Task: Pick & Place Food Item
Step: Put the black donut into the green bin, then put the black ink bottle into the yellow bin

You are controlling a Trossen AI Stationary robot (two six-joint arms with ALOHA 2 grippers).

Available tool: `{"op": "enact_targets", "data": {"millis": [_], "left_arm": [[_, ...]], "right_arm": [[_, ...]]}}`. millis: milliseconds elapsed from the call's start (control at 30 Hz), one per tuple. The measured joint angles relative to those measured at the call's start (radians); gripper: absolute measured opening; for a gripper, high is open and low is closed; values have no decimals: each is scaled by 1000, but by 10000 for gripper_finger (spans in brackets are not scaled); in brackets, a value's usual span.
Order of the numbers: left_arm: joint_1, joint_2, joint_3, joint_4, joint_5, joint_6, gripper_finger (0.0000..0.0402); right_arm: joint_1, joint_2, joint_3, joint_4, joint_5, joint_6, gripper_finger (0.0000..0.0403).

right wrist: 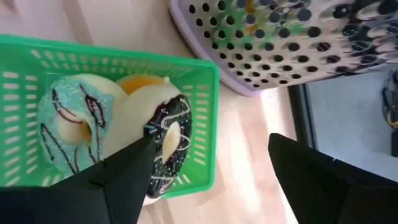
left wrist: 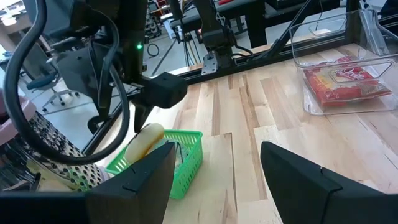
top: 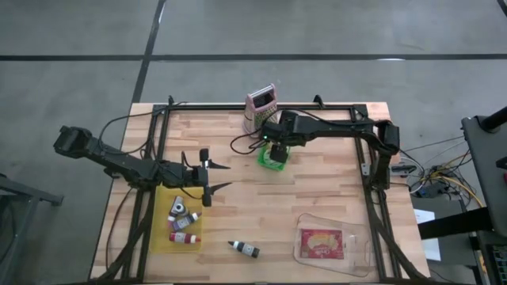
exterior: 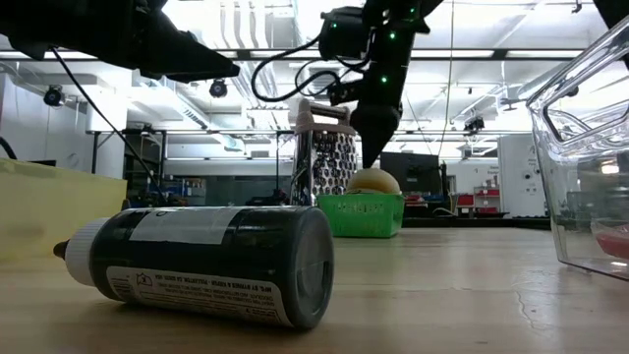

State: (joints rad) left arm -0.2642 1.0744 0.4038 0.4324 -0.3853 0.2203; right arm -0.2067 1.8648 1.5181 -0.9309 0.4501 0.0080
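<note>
Lying nearest in the low view, a dark cylindrical bottle (exterior: pixel 201 261) with a white cap is resting on its side.
From above, the right gripper (top: pixel 275 153) is hovering over the small green plastic basket (top: pixel 272 157) beside the perforated metal grater (top: pixel 259 110), fingers spread apart; the left gripper (top: pixel 215 176) is waiting, parted and empty, near the yellow tray (top: pixel 164 224). Through the right wrist, iced doughnuts (right wrist: pixel 163 134) are sitting inside the basket, the fingers touching nothing.

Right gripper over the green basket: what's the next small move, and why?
Probably lift the right gripper straight up. Its fingers are open above the green basket, and the donuts lie inside it, apparently released. Rising first should clear the basket rim and the perforated grater right beside it.
</note>
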Motion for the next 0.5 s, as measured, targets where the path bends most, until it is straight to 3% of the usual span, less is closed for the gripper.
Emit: {"op": "enact_targets", "data": {"millis": [500], "left_arm": [[0, 0, 0, -10, -2, -1, 241]], "right_arm": [[97, -85, 0, 3, 26, 41, 304]]}}
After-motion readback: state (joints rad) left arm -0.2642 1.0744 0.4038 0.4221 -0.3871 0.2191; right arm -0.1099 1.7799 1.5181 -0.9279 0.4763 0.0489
